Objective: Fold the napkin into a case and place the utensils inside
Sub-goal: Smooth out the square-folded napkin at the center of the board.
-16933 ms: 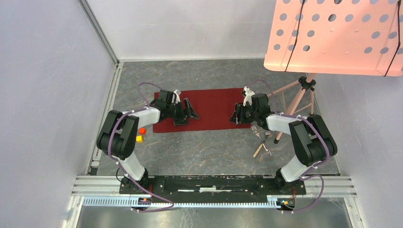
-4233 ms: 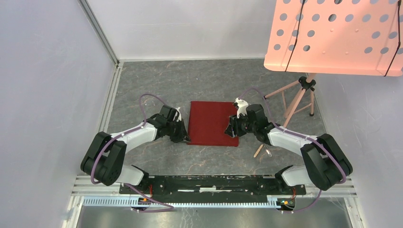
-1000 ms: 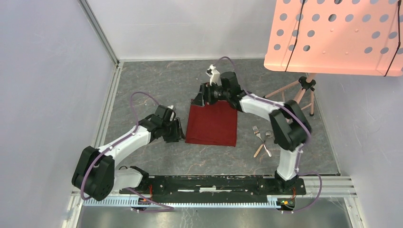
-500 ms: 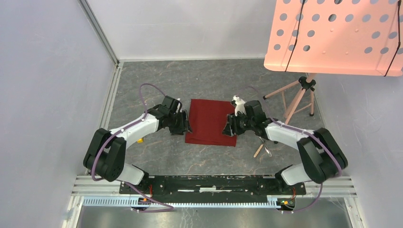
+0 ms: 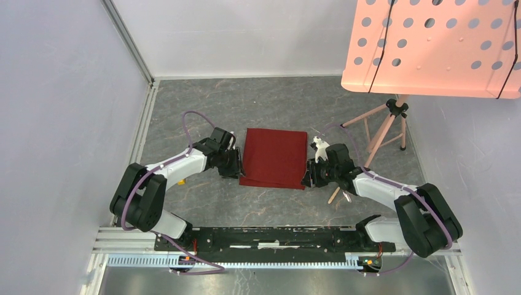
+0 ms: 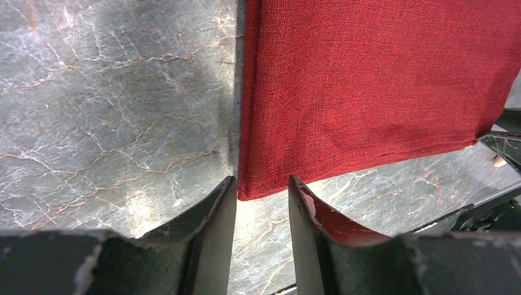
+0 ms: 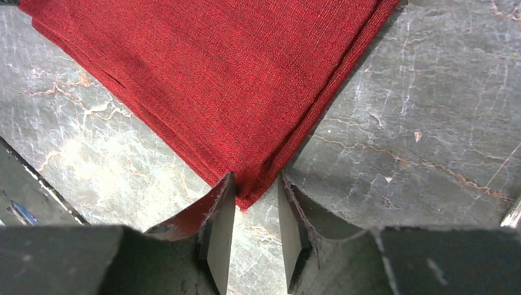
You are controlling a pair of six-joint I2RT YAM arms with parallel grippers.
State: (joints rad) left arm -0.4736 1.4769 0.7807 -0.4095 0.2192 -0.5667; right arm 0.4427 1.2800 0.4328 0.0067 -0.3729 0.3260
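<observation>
**Both claws part-open at the napkin's near corners**

At the left claw (image 6: 263,181): parted to a middling gap, gripping nothing. Straddles one near corner of the napkin (image 6: 368,80), the corner's tip lying flat between the two fingertips (image 6: 221,203). Close to both fingers, though contact is too fine to judge. Ahead of the tips, folded red cloth spreading away. Off to one side and beneath them, bare grey marbled surface (image 6: 110,123).

At the right claw (image 7: 255,178): a narrower gap, likewise not clamped. Flanks the other near corner, with the cloth's two edges meeting the inner faces of both fingers and a strip of bare stone showing between the fingers just behind the corner. Nothing lifted or bunched, the cloth flat. Stacked layers visible along the edge running off to one side of the tips.

Between the two claws, from above: a flat folded rectangle of cloth, with each claw low at its own end of the near edge.

Just behind the right claw, under its forearm: the utensils (image 5: 346,196), mostly hidden, only a wooden handle and a silver sliver showing, apart from the cloth.

Well beyond the right claw: a pink tripod (image 5: 387,126) carrying a perforated pink board (image 5: 430,46).
</observation>
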